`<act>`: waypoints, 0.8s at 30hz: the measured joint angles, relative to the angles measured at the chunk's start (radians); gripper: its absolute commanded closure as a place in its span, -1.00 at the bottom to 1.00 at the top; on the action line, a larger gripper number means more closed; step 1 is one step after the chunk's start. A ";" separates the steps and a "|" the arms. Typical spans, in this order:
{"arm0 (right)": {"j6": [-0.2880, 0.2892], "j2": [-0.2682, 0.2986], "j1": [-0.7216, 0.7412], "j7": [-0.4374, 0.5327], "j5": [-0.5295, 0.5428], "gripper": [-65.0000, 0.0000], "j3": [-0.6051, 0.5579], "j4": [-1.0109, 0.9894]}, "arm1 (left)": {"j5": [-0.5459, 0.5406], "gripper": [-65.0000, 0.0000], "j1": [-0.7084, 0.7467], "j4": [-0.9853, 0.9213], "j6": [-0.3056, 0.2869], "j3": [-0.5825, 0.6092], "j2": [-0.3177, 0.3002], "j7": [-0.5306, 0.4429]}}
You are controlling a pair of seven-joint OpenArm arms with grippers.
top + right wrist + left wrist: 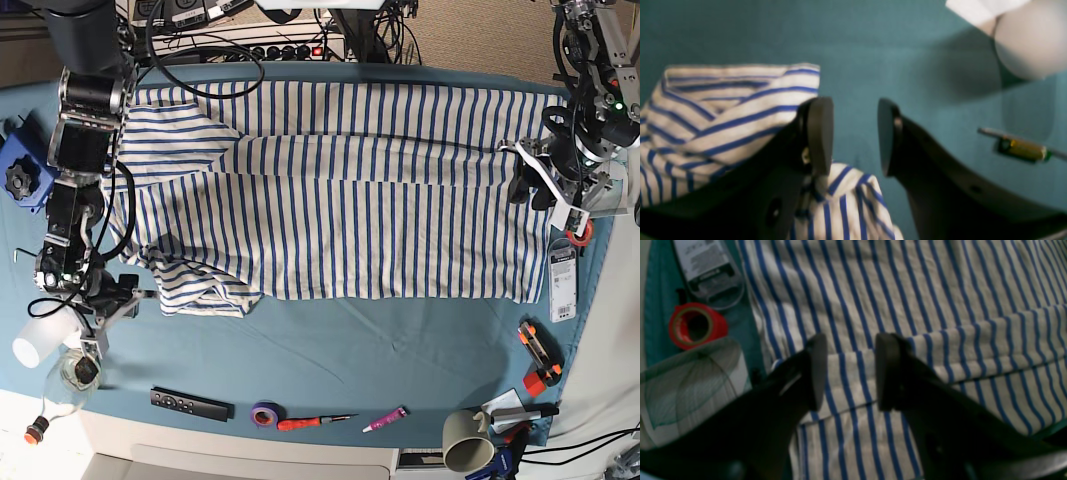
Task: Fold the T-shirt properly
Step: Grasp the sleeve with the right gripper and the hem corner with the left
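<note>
Sitting on a teal counter (330, 350) with cables behind: one T-shirt (340, 210) lying spread across the middle. Two grippers, left gripper (850, 371) and right gripper (855, 136), both hanging with jaws apart, gripping nothing.

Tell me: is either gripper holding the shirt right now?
No. The left gripper is open above a fold of the shirt; the right gripper is open beside its sleeve, gripping nothing.
</note>
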 measured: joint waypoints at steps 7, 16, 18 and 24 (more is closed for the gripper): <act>0.036 -0.015 0.079 0.020 0.077 0.30 0.004 -0.271 | 0.000 0.23 0.000 0.000 0.000 0.000 0.000 0.000; 0.036 -0.094 0.103 0.061 0.066 0.30 0.005 -0.357 | 0.000 0.23 0.000 0.000 0.000 0.000 0.000 -0.004; 0.036 -0.101 0.104 0.063 0.051 0.30 0.005 -0.357 | 0.000 0.23 0.001 0.000 0.000 0.000 0.000 -0.004; 0.028 -0.106 0.104 0.067 0.042 0.30 0.005 -0.357 | 0.000 0.23 -0.011 -0.001 0.000 0.000 0.000 -0.103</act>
